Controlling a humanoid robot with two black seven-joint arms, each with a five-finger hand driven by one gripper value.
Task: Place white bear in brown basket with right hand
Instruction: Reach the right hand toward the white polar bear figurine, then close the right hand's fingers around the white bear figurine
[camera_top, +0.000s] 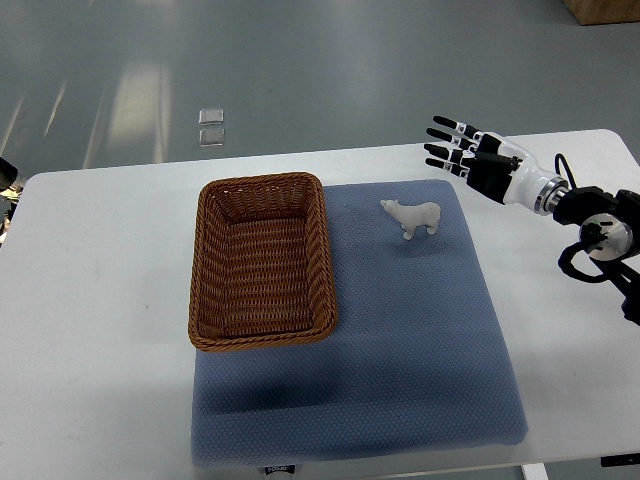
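While the right hand hangs over the far right part of the desk, we can see its arm coming in from the right edge, black joints and cable trailing behind the white wrist. Its fingers are stretched out straight and spread, pointing left, and they hold nothing at all.

Now to the white bear: it stands upright on its legs on the blue mat, at the mat's far right area, head turned to the left toward the basket. We put the bear nearer to us than the fingertips and a little to their left; there is clear open space between them, no touching, with a strip of mat and white desk showing in the gap. The hand sits just beyond the mat's far right corner.

Over to the left, the brown basket rests on the mat's far left portion, its left rim hanging over onto the bare desk. We see it as a rectangular wicker piece with only its woven floor showing inside. The bear stands to its right, near but apart, with a band of blue mat between the basket's right rim and the bear's nose.

Beyond the desk lies a grey floor with two small pale squares on it.
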